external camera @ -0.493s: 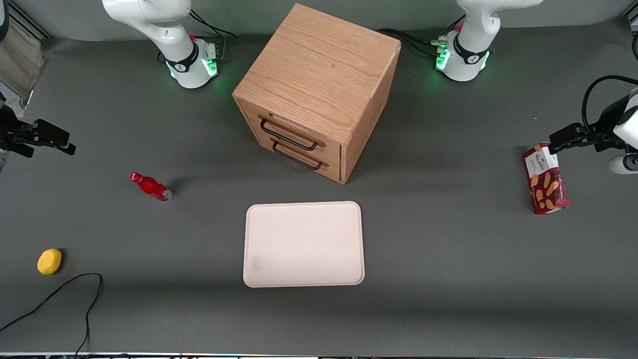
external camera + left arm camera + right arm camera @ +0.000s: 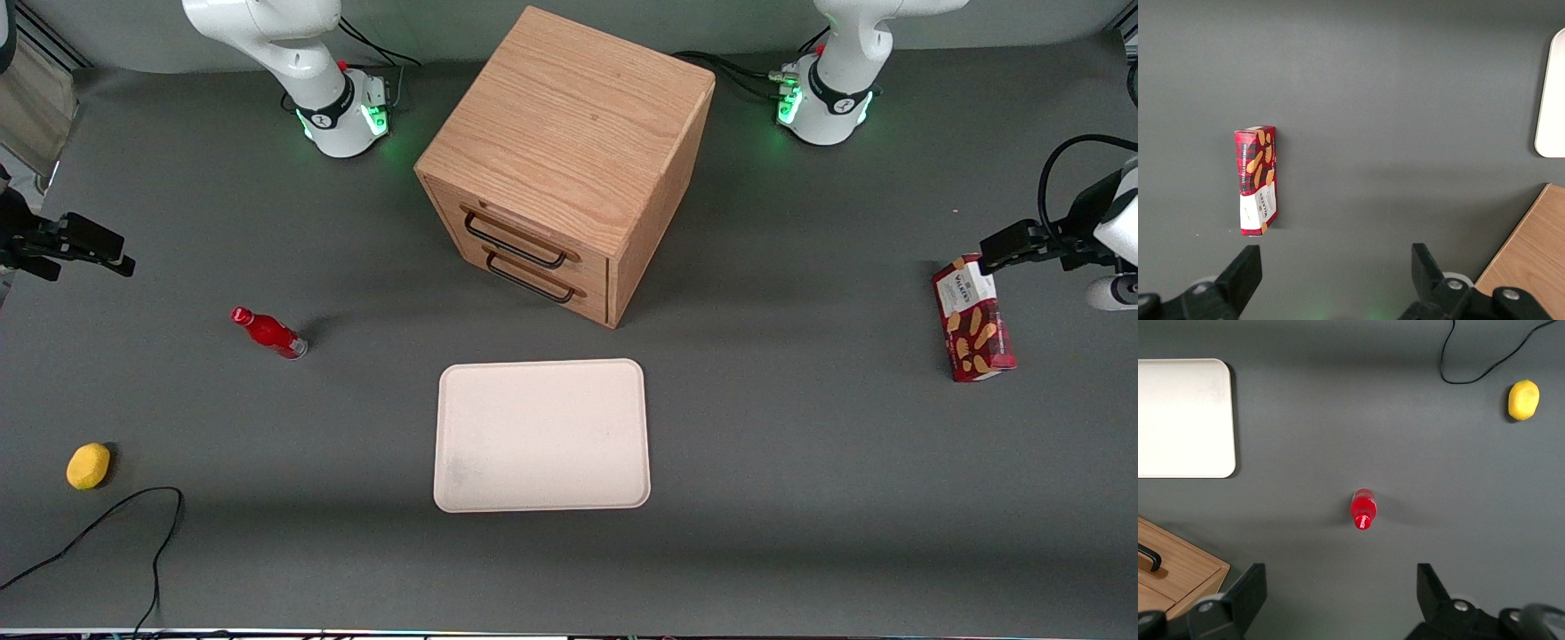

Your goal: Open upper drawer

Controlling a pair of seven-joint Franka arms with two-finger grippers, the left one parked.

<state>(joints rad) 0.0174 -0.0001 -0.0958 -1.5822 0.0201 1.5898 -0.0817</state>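
The gripper (image 2: 98,253) is hanging high over the working arm's end of the table (image 2: 800,444), fingers (image 2: 1245,593) spread wide and holding nothing, well apart from the cabinet (image 2: 569,133). Under it a red bottle (image 2: 1363,509) is standing upright on the table. A lemon (image 2: 88,466) is lying nearer the front camera than the bottle, beside a loose black cable (image 2: 133,524). The cabinet is sitting mid-table; its upper drawer (image 2: 520,233) is sitting shut, just above the lower drawer (image 2: 538,276). A white tray (image 2: 540,436) is lying in front of the cabinet, nearer the camera.
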